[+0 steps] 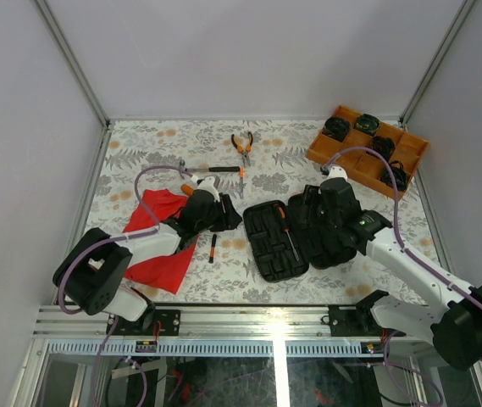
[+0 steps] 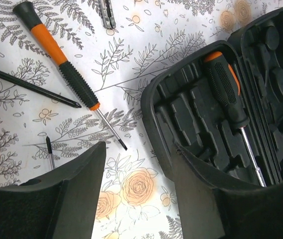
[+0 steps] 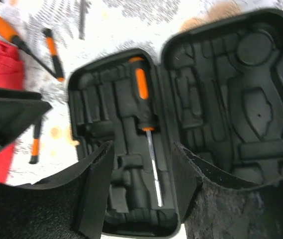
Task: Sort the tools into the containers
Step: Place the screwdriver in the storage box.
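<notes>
We see the tool case (image 1: 268, 250) lying open close to the near edge of the surface (image 1: 139, 148), about midway along it. Both halves lie flat with their moulded slots facing up. An orange-and-black screwdriver (image 3: 141, 97) sits in a slot of the left half, its handle toward the far edge.

The right end effector (image 3: 142, 152) hangs over the case, its fingers set well apart with nothing between them. The left end effector (image 2: 139, 149) hovers low over the surface just beside the case's left rim, likewise parted and empty.

Beyond the left end effector we see a slim precision screwdriver (image 2: 64, 69) lying loose on the floral surface. A small screwdriver (image 1: 213, 248) lies between the case and the red cloth (image 1: 160, 246), which is spread toward the near left corner.

The hammer (image 1: 211, 170) and the pliers (image 1: 242, 146) lie outside the case near the middle of the far edge, the pliers closer to that edge. An orange tray (image 1: 318, 142) sits in the far right corner, well apart from the case.
</notes>
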Motion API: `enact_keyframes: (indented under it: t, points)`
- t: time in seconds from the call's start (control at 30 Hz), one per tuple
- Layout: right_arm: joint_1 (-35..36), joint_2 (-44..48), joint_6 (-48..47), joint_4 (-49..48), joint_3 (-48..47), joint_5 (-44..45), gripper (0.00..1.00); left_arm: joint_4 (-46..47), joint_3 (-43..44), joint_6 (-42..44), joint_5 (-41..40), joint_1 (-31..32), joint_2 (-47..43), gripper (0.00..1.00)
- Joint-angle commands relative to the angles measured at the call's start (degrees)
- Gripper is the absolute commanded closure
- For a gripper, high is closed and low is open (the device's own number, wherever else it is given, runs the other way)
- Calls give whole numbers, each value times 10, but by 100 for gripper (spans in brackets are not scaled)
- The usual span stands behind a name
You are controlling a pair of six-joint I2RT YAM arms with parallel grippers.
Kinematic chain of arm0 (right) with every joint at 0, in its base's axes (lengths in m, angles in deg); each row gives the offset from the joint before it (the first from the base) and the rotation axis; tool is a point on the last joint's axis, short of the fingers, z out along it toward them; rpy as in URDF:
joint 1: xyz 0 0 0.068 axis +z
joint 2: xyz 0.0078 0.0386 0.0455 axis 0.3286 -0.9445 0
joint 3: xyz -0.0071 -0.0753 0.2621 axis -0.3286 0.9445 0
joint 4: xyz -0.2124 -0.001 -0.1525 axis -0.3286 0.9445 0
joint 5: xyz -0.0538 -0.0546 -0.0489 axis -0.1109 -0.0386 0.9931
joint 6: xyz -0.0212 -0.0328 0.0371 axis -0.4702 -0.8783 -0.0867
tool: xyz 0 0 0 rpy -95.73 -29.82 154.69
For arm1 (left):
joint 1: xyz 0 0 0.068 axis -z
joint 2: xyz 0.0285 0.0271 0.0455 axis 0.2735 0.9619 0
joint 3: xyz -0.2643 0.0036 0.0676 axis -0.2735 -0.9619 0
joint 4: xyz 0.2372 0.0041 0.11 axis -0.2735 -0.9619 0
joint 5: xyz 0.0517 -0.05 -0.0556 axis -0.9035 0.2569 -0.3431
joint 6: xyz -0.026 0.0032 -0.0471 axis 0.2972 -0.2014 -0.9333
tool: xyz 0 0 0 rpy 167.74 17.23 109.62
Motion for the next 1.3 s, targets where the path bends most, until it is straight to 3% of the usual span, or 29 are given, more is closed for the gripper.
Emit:
enact_keyframes:
  t: [0.0, 0.17, 0.57, 1.03, 1.27]
  points:
    - [3, 8, -40, 50, -15, 54, 43, -15, 39, 10, -13, -5, 33, 46]
    - [3, -29, -62, 58, -48, 7, 43, -49, 69, 3, -3, -13, 78, 47]
    - [5, -180, -90, 52, -115, -75, 61, -6, 80, 3, 102, -20, 113, 48]
    - [6, -256, -114, 58, -154, -70, 63, 50, 56, -1, 128, -20, 86, 47]
    - [6, -277, -124, 67, -163, -69, 63, 47, 80, -7, 152, -20, 121, 45]
